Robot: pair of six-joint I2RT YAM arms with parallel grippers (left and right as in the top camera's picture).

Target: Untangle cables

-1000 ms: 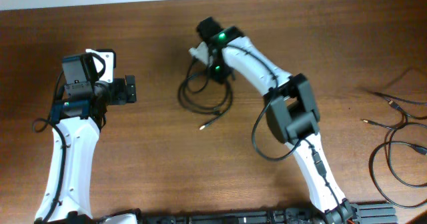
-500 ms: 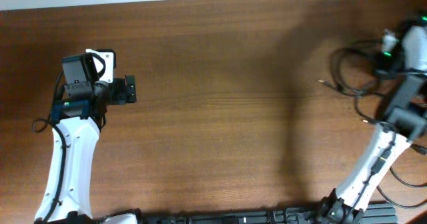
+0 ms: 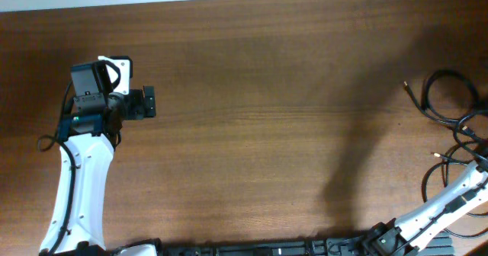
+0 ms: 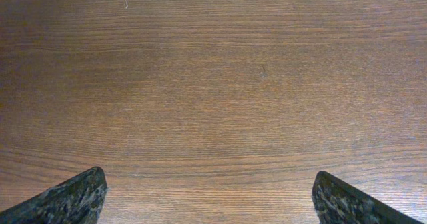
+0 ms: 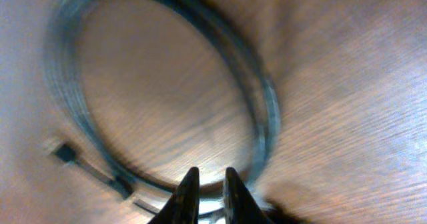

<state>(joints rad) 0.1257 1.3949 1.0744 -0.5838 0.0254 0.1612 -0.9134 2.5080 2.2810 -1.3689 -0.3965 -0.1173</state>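
A looped black cable (image 3: 448, 96) lies at the table's far right edge, its plug end (image 3: 406, 87) pointing left. In the blurred right wrist view the same loop (image 5: 267, 104) and a small plug (image 5: 67, 152) fill the frame. My right gripper (image 5: 208, 177) has its fingers almost together, with the cable crossing at their tips. It is outside the overhead view; only its arm (image 3: 457, 199) shows. More black cables (image 3: 446, 172) lie loose below the loop. My left gripper (image 3: 149, 104) is open and empty at the far left, over bare wood (image 4: 207, 177).
The wooden table (image 3: 267, 134) has a pale edge along the back. A dark rail (image 3: 267, 250) runs along the front edge between the arm bases.
My right arm swung from the table's middle to the far right, carrying the cable loop with it, and its gripper left the overhead view. The left arm has not moved.
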